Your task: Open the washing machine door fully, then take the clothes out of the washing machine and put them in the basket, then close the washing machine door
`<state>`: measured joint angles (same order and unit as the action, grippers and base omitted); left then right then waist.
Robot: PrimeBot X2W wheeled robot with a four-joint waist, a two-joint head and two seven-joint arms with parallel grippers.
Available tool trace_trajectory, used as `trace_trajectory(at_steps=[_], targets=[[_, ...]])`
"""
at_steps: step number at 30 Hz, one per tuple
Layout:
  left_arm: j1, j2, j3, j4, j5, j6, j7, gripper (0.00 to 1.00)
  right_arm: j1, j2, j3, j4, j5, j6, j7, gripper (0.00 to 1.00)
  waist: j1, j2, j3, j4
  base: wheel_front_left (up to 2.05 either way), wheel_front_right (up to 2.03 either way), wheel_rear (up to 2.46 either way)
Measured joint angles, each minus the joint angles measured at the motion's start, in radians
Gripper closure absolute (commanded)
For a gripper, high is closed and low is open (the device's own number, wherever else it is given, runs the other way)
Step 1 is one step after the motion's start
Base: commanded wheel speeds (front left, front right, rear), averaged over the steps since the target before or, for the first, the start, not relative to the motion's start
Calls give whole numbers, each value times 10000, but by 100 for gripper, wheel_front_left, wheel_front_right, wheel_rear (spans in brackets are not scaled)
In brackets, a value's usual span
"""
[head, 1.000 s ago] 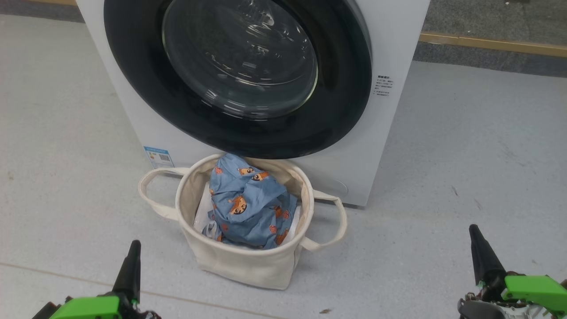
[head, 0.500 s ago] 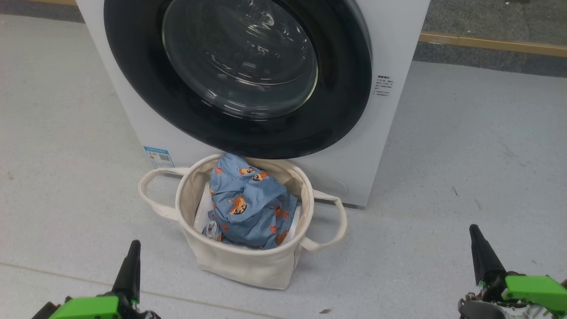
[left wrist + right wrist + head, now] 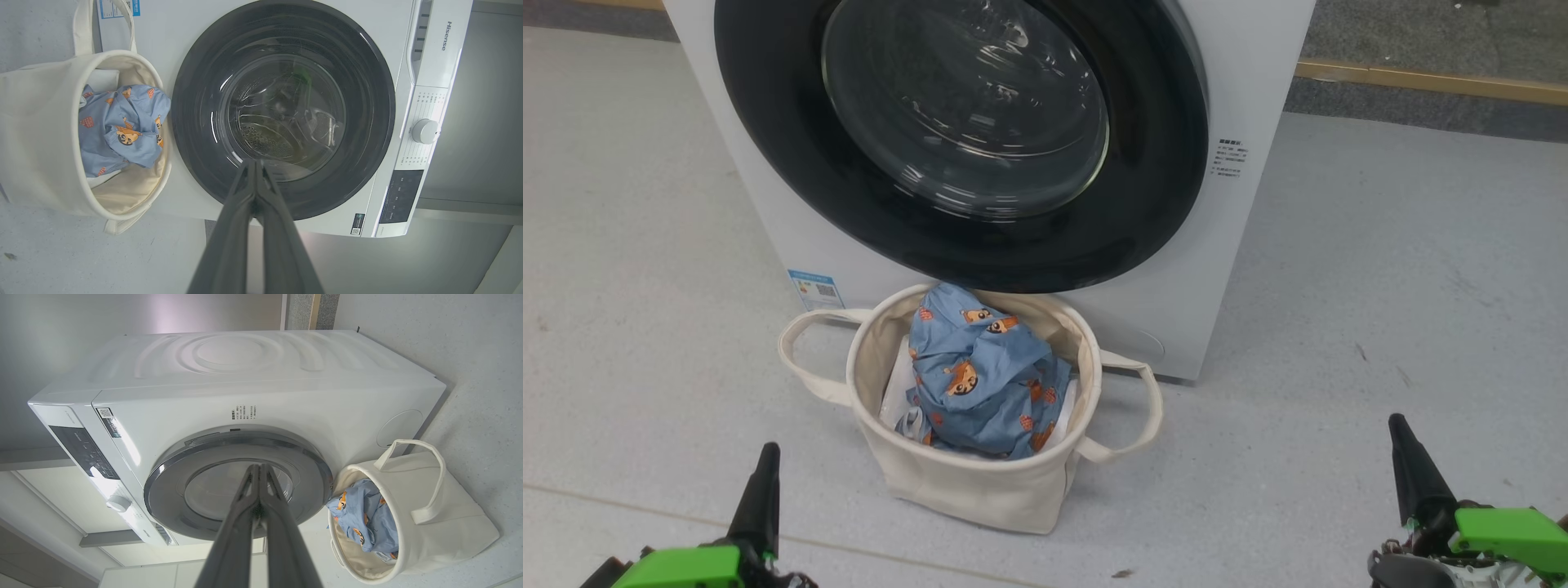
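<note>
The white washing machine (image 3: 1258, 65) fills the top of the head view, and its black-rimmed door (image 3: 964, 139) lies flat against the front, closed. Just in front of it stands the cream basket (image 3: 980, 490) with the light blue clothes (image 3: 984, 376) bundled inside. My left gripper (image 3: 764, 482) is low at the left and my right gripper (image 3: 1409, 465) low at the right, both well short of the basket. In each wrist view the fingers press together, shut on nothing. The left wrist view shows the door (image 3: 282, 110), basket (image 3: 36, 134) and clothes (image 3: 122, 126); the right wrist view shows the door (image 3: 237, 486), basket (image 3: 441, 531) and clothes (image 3: 367, 518).
Pale speckled floor (image 3: 1380, 286) surrounds the machine on both sides. A wooden strip (image 3: 1429, 80) runs along the far right edge. The machine's control knob (image 3: 424, 131) and dark panel (image 3: 400, 196) sit beside the door.
</note>
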<state>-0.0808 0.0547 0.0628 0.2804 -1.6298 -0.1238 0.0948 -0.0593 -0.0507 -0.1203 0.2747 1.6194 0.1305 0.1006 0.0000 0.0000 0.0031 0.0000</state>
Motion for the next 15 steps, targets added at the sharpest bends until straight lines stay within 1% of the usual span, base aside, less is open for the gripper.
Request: trace_trajectory(at_steps=[15], targets=[[0,-25,27,0,0,0,13,100,0,4,-17,2,0,0,8,100,0,0,0,0,0,0,0]])
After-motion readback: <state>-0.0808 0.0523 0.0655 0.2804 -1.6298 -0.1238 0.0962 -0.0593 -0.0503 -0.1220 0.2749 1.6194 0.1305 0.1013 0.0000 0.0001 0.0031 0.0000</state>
